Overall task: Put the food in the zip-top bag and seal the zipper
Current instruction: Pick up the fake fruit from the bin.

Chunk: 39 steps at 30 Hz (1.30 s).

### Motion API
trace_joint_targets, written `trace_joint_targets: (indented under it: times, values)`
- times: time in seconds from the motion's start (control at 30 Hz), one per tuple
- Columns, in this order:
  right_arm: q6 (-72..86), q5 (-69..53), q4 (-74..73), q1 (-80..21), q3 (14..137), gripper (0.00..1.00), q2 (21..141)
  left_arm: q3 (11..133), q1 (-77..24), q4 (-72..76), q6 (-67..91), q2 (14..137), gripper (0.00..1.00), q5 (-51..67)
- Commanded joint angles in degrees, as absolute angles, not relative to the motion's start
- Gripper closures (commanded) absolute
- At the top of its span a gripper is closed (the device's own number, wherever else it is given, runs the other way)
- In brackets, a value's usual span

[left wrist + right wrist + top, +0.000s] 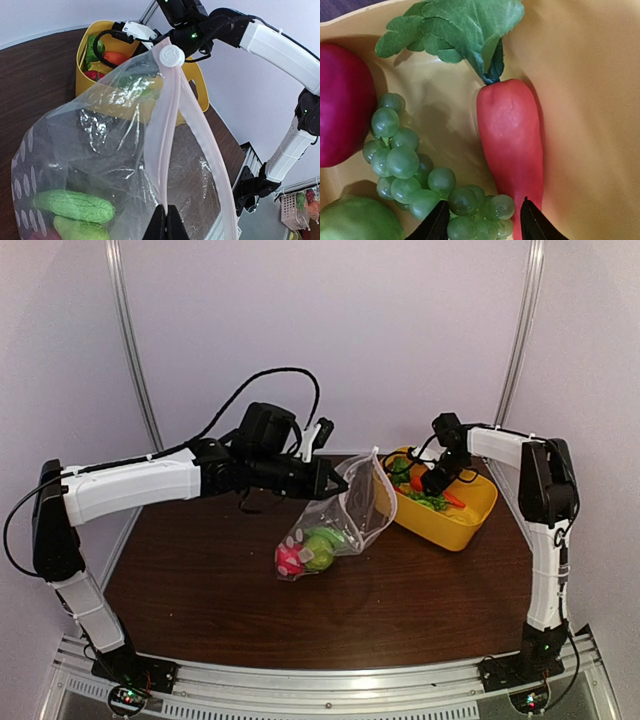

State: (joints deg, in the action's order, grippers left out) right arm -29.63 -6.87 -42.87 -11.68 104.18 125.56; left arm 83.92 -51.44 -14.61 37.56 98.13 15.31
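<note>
My left end effector [166, 222] clamps the zipper [169, 105] so the zip-top bag [345, 515] hangs open beside the yellow basket [470, 527], inside which my right end effector [482, 220] gapes over the grapes [402, 160] by the carrot [510, 135].

Place: robot lab cell.
Walls: plain white panels [330, 330], alu frame posts [134, 340] at corners.
Bench: dark wood-look table [250, 610], alu rail [330, 678] along near edge.
Rig: 2 arms bolted to rail, left arm [130, 490] & right arm [545, 540]; black cable [285, 370] looping loose.
Bases: small LEDs [128, 698] lit.
</note>
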Motion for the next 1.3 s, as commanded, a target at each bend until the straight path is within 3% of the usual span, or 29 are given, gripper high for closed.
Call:
trace_joint_targets:
  times: [0.0, 0.4, 0.57, 0.8, 1.03, 1.27]
  values:
    - [-30.37, -10.31, -49.39, -11.47, 105.52, 0.52, 128.48, 83.68, -51.59, -13.32, 37.09, 96.21, 1.0, 15.63]
    - [-29.45, -15.71, -55.65, -11.47, 104.86, 0.53, 129.69, 82.18, -51.58, -11.93, 37.31, 96.23, 1.0, 16.11]
    - [-28.98, -16.23, -55.59, -11.43, 104.15, 0.73, 128.54, 81.58, -51.6, -11.44, 37.68, 96.16, 1.0, 16.29]
    - [-28.56, -17.1, -53.11, -11.34, 98.66, 0.89, 117.98, 80.11, -51.59, -10.97, 37.72, 95.48, 1.0, 16.1]
    - [-28.1, -18.11, -53.27, -11.34, 94.99, 1.0, 107.93, 79.85, -51.55, -9.89, 37.69, 95.85, 1.0, 15.87]
    - [-27.16, -19.06, -55.98, -11.34, 95.51, 1.0, 101.42, 80.77, -51.59, -9.58, 37.96, 97.2, 1.0, 16.66]
